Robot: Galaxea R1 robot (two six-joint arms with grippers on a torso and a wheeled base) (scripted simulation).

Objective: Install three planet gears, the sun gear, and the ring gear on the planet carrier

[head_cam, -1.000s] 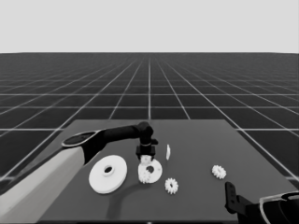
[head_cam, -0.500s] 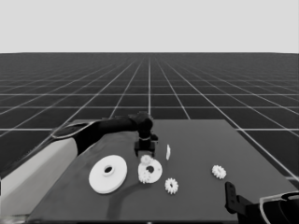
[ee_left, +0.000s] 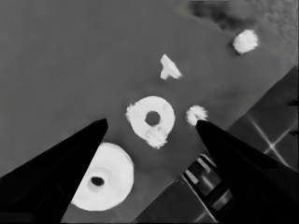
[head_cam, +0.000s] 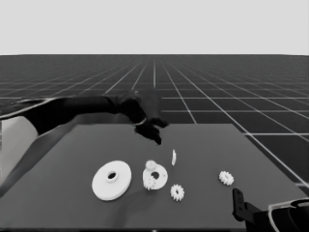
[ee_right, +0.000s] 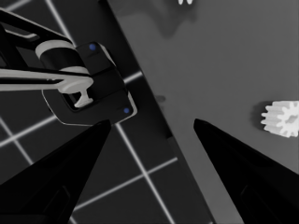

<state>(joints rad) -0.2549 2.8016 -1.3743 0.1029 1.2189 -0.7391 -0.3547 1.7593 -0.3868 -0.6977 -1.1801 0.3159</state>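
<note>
Smaller round part lies mid-table, just right of the larger round part, two gears on it: one at its far edge, one at its near-left edge. Left wrist view shows the same: smaller round part with toothed lumps on its rim, larger round part close by, both apart from the fingers. Left gripper hangs raised above the table's far middle, behind and above the smaller round part, touching nothing; its fingers spread wide, nothing between them. Thin white piece stands tilted just right of and behind the smaller round part, not touching it. Third gear lies loose on the table, near and front-right of the smaller round part. Fourth gear lies well apart toward the table's right side. Right gripper parked at the lower right corner near the table's front edge; right wrist view shows its fingers set wide apart over the table edge, empty, with a gear lying near on the table and dark machinery past the edge
</note>
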